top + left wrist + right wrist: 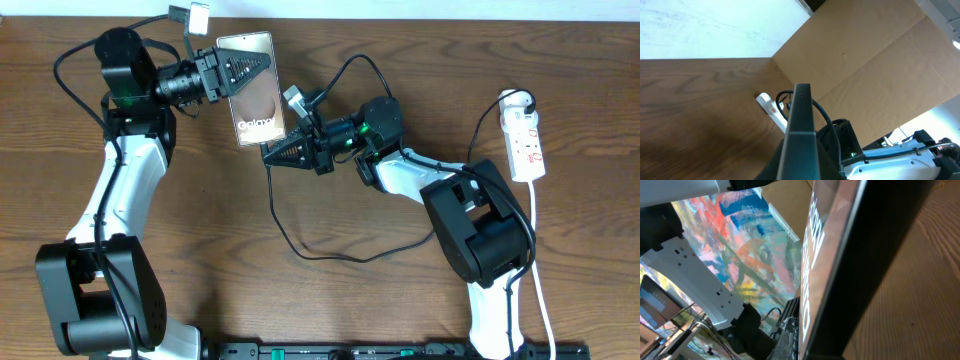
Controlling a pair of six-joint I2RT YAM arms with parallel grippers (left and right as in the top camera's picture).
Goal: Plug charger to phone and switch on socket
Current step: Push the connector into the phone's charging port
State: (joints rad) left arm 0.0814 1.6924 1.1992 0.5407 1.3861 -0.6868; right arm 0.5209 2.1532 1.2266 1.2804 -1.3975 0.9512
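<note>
The phone (255, 88) sits in the left hand (232, 72), which reaches in from the phone's left, above the bench (200, 230). The right hand (288, 150) lies just beside the phone's near right corner. The charger cable (300, 245) loops in front of the phone, and the power strip (526, 135) lies well apart to its right.

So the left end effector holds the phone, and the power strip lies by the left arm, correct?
Not quite: overhead, the power strip lies by the right arm; the left end effector does hold the phone.
</note>
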